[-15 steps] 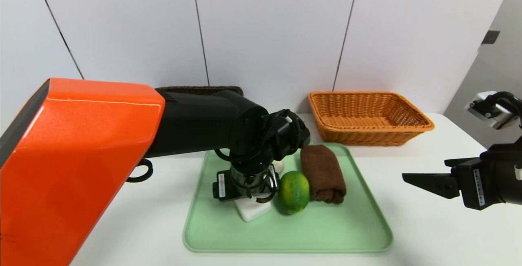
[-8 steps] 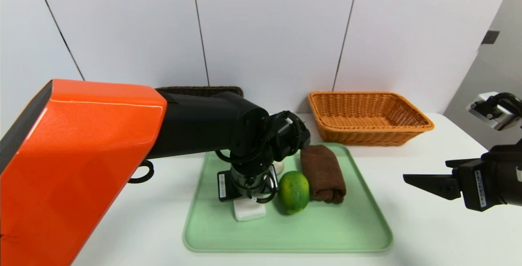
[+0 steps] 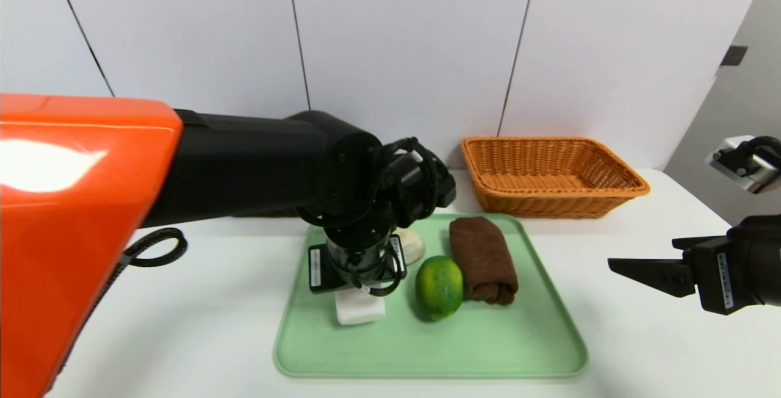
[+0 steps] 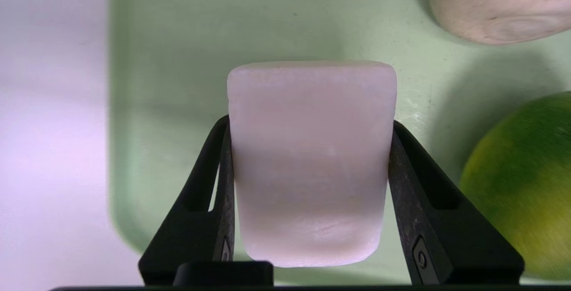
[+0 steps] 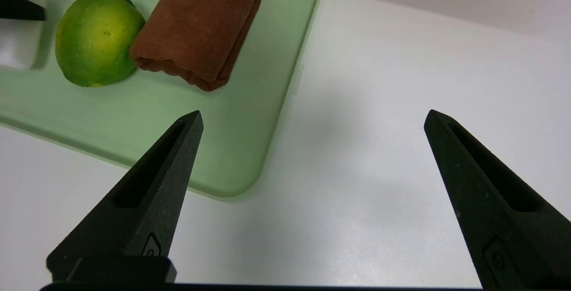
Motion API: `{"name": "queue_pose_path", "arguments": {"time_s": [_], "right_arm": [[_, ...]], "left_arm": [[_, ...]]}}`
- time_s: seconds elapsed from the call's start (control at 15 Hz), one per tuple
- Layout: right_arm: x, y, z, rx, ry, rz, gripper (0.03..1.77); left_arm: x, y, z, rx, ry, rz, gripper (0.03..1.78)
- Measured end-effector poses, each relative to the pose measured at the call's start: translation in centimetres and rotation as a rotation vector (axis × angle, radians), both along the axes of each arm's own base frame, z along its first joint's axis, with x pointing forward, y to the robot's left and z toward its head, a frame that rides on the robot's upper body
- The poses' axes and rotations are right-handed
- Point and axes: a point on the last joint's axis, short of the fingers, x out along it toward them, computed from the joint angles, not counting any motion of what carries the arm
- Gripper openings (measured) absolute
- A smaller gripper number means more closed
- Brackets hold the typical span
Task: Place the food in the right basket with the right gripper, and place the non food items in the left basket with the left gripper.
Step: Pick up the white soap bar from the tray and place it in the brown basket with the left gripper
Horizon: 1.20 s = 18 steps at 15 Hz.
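The left arm (image 3: 244, 160) hides the left basket completely, covers the left part of the pale bun (image 3: 412, 245), and blocks the soap's (image 3: 359, 310) top.

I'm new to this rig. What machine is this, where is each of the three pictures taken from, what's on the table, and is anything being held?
This is a two-armed robot; each arm ends in a two-fingered claw. One picture looks down from its head; the other two come from cameras on each wrist. On the white table sits a green tray with a green citrus fruit, a rolled brown towel and a pale rounded lump. An orange wicker basket stands behind. The left claw is clamped on a white soap-like block over the tray. The right claw waits open above the table, beside the tray, holding nothing.
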Motion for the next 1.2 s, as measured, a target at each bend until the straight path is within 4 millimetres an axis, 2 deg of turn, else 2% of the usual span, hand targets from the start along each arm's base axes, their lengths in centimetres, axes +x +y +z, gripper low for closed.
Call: {"name": "queue_pose_path", "arguments": {"time_s": [0.13,0.33,0.6,0.87,1.2], "right_arm": [[-0.1,-0.1,0.0,0.001,-0.002,-0.004,1.71],[-0.1,-0.1,0.1,0.004,-0.005,-0.002,1.71],[-0.2,-0.1,-0.1,0.01,0.001,0.007,1.71],[-0.1,-0.1,-0.1,0.015,-0.006,0.012,1.71],[-0.1,-0.1,-0.3,0.014,0.0,0.011,1.71]], "left_arm": [[-0.5,1.5,2.7,0.0,-0.059,-0.042,0.97],[0.1,4.6,7.3,0.002,-0.173,-0.116,0.97],[1.5,7.3,10.5,0.066,-0.316,-0.233,0.97],[4.6,7.5,11.8,0.085,-0.529,-0.288,0.97],[9.6,8.0,9.7,0.1,-0.619,-0.228,0.97]]}}
